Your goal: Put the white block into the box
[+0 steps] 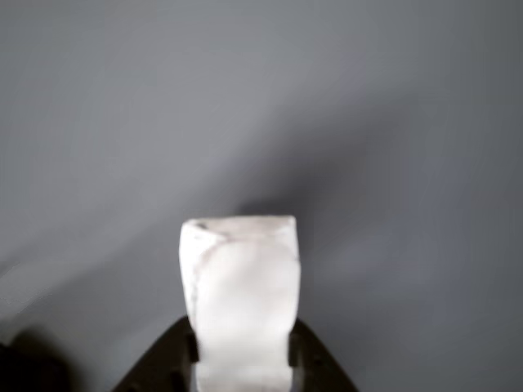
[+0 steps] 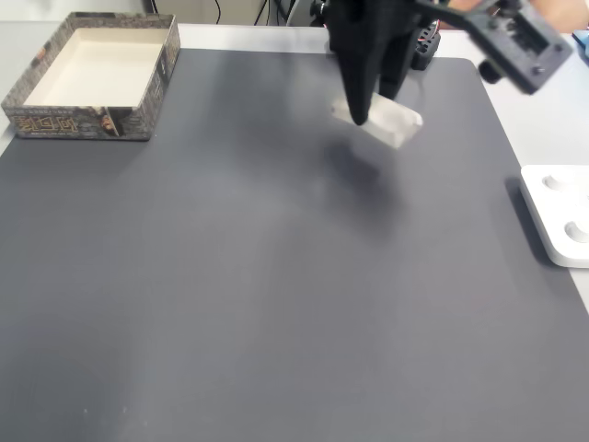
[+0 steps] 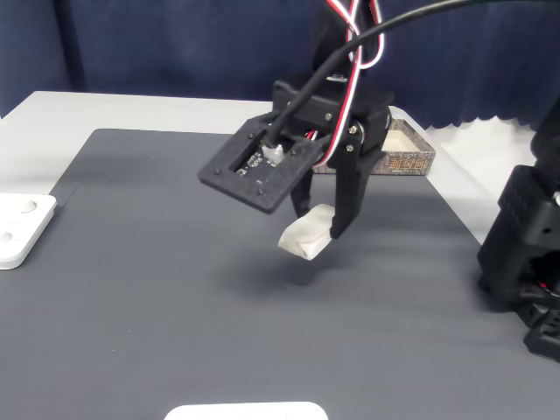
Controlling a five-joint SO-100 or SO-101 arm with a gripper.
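The white block (image 1: 239,298) sticks out from between the dark jaws at the bottom of the other view, with plain grey mat behind it. In both fixed views my gripper (image 2: 363,109) (image 3: 322,226) is shut on the white block (image 2: 394,121) (image 3: 307,235), which hangs tilted above the mat, its shadow beneath it. The box (image 2: 81,122), speckled grey-brown with a cream inside, stands at the mat's far left corner in a fixed view and is partly hidden behind the arm as the box (image 3: 409,158) in the facing one.
A flat white panel with round buttons (image 2: 559,212) (image 3: 19,227) lies off the mat's edge. A dark grey mat (image 2: 258,276) covers the table. A black arm base (image 3: 525,254) stands at the right of a fixed view. Another white object (image 3: 247,411) lies at the near edge.
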